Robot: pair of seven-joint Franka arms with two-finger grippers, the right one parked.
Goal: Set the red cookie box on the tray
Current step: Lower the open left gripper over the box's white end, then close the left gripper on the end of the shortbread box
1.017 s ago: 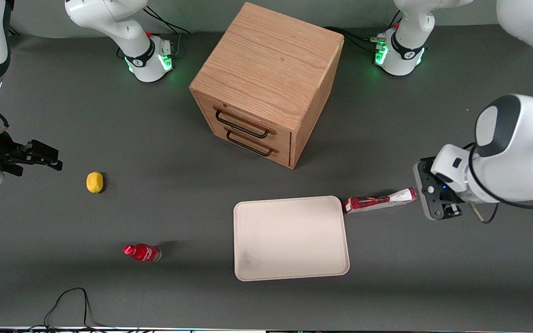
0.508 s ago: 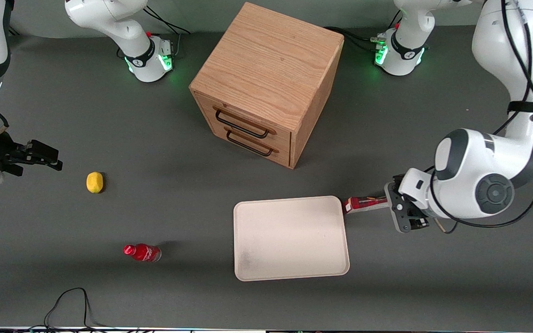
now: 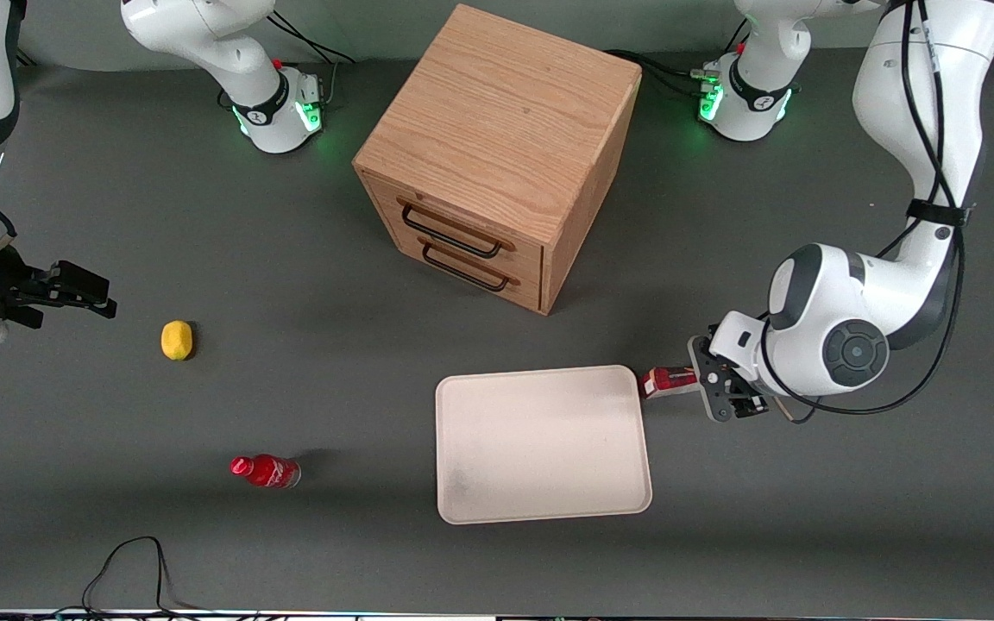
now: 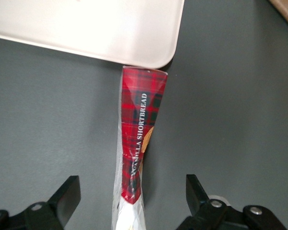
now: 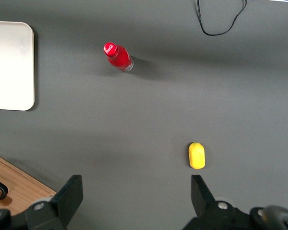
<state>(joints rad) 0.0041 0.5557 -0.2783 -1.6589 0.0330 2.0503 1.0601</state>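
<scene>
so your arm has swept in from the working arm's end of the tabletop (image 3: 204,552) over the last second, and that matters: the approach looks nearly finished. start with the big pieces. the wooden drawer unit (image 3: 497,147) sits well apart, farther from the front camera than the tray (image 3: 540,444), which lies flat with nothing on it. the box (image 3: 668,380) lies on the tabletop just beside one tray corner, its near end almost meeting the rim; you can't tell from either view whether they touch. it hasn't shifted while you closed in, so nothing has bumped it. your gripper (image 3: 721,390) now hangs over the box's middle, covering most of its length from the front, where a second ago it was only at the white end. in the wrist view the gripper (image 4: 133,201) has its fingers (image 4: 67,197) spread wide, one on each side of the box (image 4: 139,134), holding nothing. my read: you're lined up, so lowering and closing comes next. the carton is slim, so centre it first.
</scene>
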